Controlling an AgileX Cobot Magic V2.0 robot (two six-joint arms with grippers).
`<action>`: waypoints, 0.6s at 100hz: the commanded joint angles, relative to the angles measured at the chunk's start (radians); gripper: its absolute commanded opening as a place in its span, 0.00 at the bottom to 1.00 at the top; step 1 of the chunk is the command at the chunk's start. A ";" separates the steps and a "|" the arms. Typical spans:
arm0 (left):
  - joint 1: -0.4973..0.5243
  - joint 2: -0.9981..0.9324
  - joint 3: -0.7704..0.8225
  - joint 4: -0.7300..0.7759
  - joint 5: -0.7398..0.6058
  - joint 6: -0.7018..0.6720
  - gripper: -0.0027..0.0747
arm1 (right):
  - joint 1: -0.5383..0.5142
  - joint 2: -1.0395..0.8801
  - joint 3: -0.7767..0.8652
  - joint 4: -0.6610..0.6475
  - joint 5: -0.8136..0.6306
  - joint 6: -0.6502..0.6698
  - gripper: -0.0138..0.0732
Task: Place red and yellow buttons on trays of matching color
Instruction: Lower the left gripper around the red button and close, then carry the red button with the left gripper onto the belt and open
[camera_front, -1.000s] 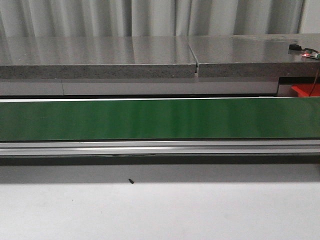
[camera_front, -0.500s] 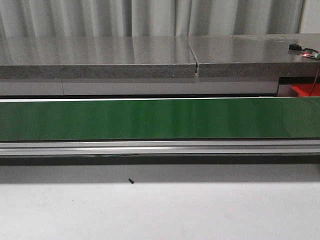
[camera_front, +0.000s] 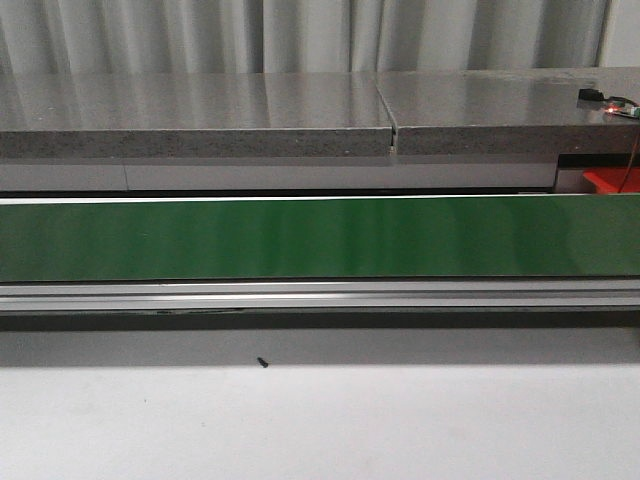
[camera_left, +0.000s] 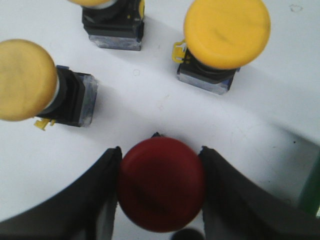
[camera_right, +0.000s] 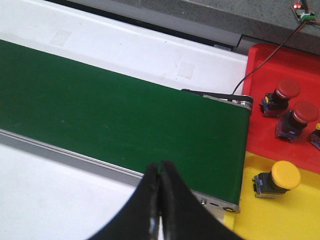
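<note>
Two fingers of the left gripper (camera_left: 161, 192) clamped a red button (camera_left: 161, 184) among yellow buttons (camera_left: 226, 34); the right gripper (camera_right: 160, 200) hung closed and empty over the green belt (camera_right: 115, 107).

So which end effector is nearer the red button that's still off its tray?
Left. The left end effector straddles the red button, fingers at each side. The right end effector hangs shut over the green belt.

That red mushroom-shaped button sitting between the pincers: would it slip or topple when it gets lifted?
The red mushroom-capped push button looks rigid, probably hard plastic, so it should not deform. Its smooth, rounded cap might slip, since the left pincer meets it only at two sides. The yellow-capped button nearby shows a wide head on a narrower body, so standing upright it may tip.
</note>
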 joint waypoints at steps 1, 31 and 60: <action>-0.004 -0.046 -0.031 0.005 -0.047 -0.002 0.27 | 0.001 -0.007 -0.025 0.017 -0.056 -0.012 0.08; -0.004 -0.128 -0.031 0.005 0.011 -0.002 0.21 | 0.001 -0.007 -0.025 0.017 -0.056 -0.012 0.08; -0.070 -0.290 -0.031 0.005 0.108 0.025 0.21 | 0.001 -0.007 -0.025 0.017 -0.056 -0.012 0.08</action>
